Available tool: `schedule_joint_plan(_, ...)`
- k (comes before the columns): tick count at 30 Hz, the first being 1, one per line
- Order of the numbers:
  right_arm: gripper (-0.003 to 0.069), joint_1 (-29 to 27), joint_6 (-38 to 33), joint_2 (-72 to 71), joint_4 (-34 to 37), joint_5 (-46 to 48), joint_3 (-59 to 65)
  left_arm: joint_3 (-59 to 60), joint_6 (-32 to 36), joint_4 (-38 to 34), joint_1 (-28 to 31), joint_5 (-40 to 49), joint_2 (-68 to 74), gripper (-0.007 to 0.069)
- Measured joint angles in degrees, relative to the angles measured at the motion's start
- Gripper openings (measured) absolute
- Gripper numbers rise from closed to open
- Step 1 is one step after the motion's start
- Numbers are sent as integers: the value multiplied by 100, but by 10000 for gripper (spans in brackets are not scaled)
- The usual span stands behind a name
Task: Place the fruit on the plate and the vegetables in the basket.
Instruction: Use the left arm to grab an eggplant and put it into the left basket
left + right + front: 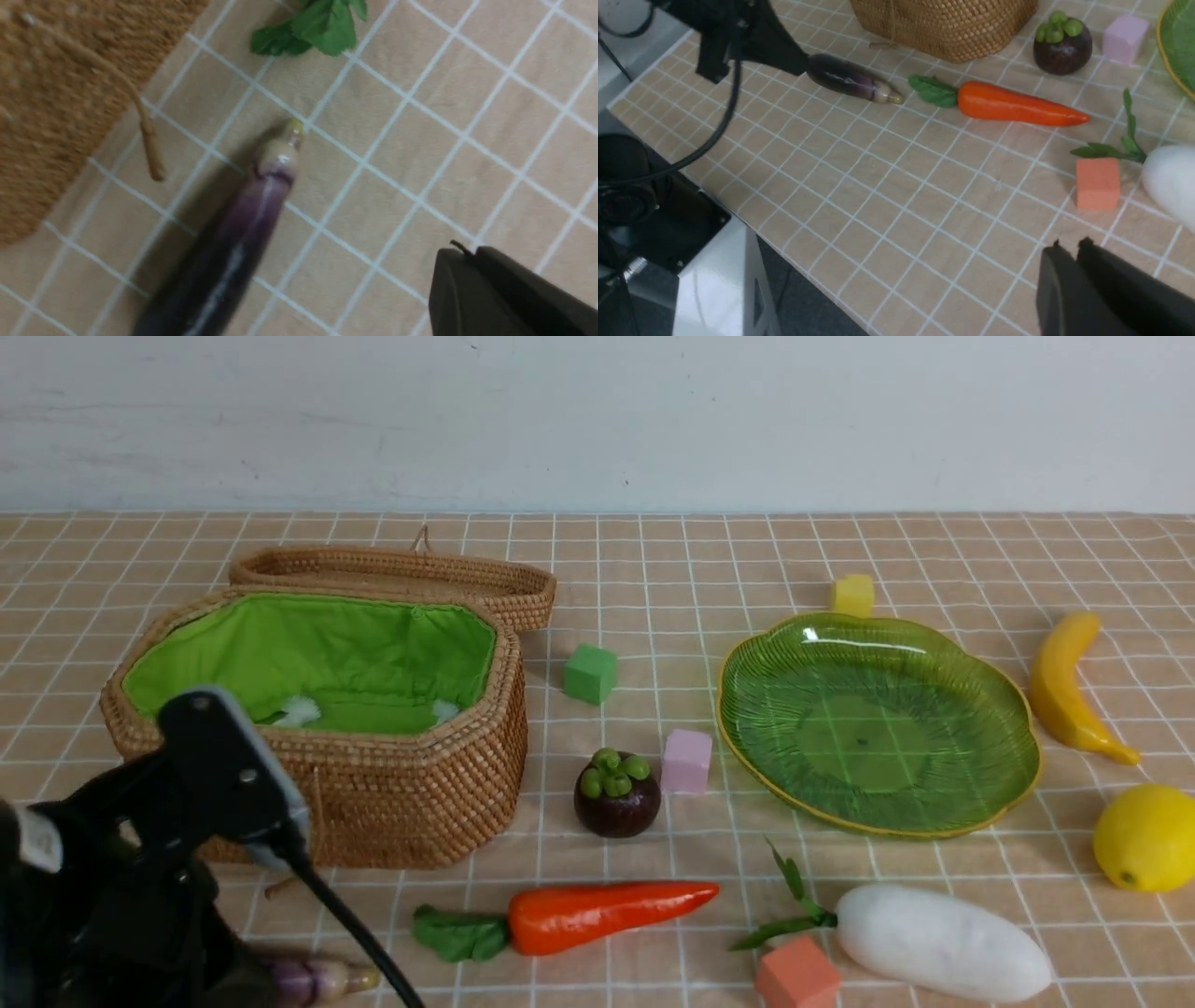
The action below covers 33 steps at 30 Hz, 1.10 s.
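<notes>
**Both Grippers Closed, Nothing Held**

Left gripper [467, 254]: fingers pressed together, empty, well above the table, near the eggplant [233, 242]. The eggplant lies on the table at the front view's lower left, before the basket [420, 784].

Right gripper [1069, 247]: fingers pressed together, empty.

Carrot [607, 913] and radish [943, 943] lie along the lower edge. Mangosteen [616, 793] sits at centre. Banana [1064, 686] and lemon [1146, 838] lie on the table, right of the plate [878, 728].
</notes>
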Motion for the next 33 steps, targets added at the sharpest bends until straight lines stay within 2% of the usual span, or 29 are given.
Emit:
schedule_joint_plan(2,67,0,-194,5,-15,37,-45,-36,104,265,0,-153,309,134)
schedule_joint_plan(5,70,0,-376,5,-75,87,-57,-49,143,805,0,-195,671,311)
schedule_joint_plan(6,70,0,-384,5,-76,87,-57,-49,143,805,0,-196,694,323)
schedule_joint_plan(7,70,0,-412,5,-108,87,-57,-49,147,996,0,-218,847,406)
schedule_joint_plan(9,70,0,-430,5,-127,87,-57,-49,147,1303,0,-340,1078,509)
schedule_joint_plan(12,70,0,-430,5,-132,87,-57,-49,147,1571,0,-643,1400,594)
schedule_joint_plan(17,76,0,-430,5,-134,87,-57,-49,166,2000,0,-1103,1905,587)
schedule_joint_plan(25,80,0,-430,5,-134,87,-57,-61,170,2487,0,-1263,2921,491)
schedule_joint_plan(28,82,0,-430,8,-134,87,-57,-93,177,2565,0,-1200,3069,436)
schedule_joint_plan(30,84,0,-432,8,-134,87,-57,-115,184,2612,-2,-1171,3098,349)
schedule_joint_plan(33,87,0,-432,8,-134,87,-57,-115,184,2736,-2,-1172,3085,337)
